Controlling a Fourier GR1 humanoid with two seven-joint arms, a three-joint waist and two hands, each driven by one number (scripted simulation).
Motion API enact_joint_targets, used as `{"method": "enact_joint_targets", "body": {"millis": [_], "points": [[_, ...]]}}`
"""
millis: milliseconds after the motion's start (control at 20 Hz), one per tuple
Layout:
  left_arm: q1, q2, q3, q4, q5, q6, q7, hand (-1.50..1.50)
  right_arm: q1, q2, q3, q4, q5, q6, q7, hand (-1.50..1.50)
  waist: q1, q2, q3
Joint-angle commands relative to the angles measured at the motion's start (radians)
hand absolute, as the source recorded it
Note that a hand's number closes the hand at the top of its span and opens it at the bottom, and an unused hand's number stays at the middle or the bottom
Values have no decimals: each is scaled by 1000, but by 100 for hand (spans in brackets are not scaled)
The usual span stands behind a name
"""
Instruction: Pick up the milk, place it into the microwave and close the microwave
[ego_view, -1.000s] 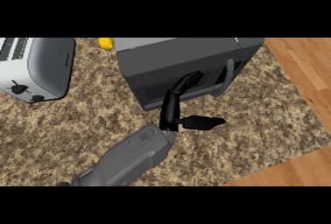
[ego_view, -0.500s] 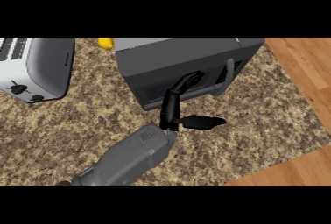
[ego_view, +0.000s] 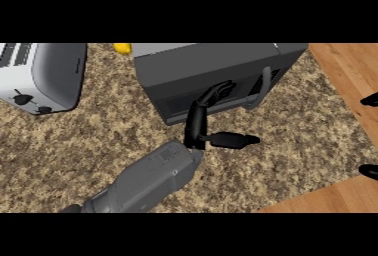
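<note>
The dark grey microwave stands at the top middle with its door shut and its handle near the right side. My left hand comes in from the lower left. Its fingers are stretched up against the door's front, and its thumb sticks out to the right. It holds nothing. Of my right hand only two black tips show at the right edge, far apart. The milk is not in view.
A silver toaster stands at the upper left on the speckled counter. A small yellow thing peeks out behind the microwave's left corner. The counter's edge runs diagonally at the right, with wooden floor beyond it.
My left hand has stayed against the microwave door. Black tips of my right hand have come into view at the right edge.
</note>
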Motion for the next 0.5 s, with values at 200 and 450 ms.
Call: {"method": "enact_joint_targets", "body": {"millis": [200, 450], "points": [[-68, 0, 63, 83, 50, 16, -17, -150, -48, -18, -8, 72, -95, 60, 34, -150, -10, 8, -3], [-76, 0, 61, 91, 69, 11, -31, -150, -68, -43, -28, 132, -138, 91, 50, -150, -11, 9, -1]]}}
